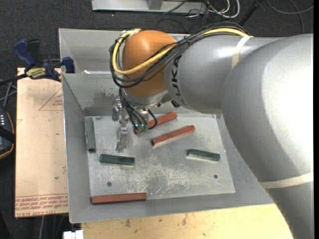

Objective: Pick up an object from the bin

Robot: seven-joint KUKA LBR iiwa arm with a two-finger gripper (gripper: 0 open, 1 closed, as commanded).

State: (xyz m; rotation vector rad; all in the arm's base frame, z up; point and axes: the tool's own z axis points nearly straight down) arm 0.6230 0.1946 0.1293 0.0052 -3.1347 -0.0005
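My gripper (121, 141) hangs low over the bin's floor in its left middle, under the orange cover. Its tip stands just above a dark green bar (117, 159) that lies flat in front of it, and nothing shows in its grasp. Another dark green bar (90, 135) lies lengthwise to its left, by the bin's left wall. To its right a short red bar (163, 119) sticks out from under the wrist, and a longer red-brown bar (173, 136) lies slanted beside it.
A third dark green bar (203, 155) lies at the right of the floor. A long red-brown bar (118, 198) rests along the front edge. The arm covers the bin's back right part.
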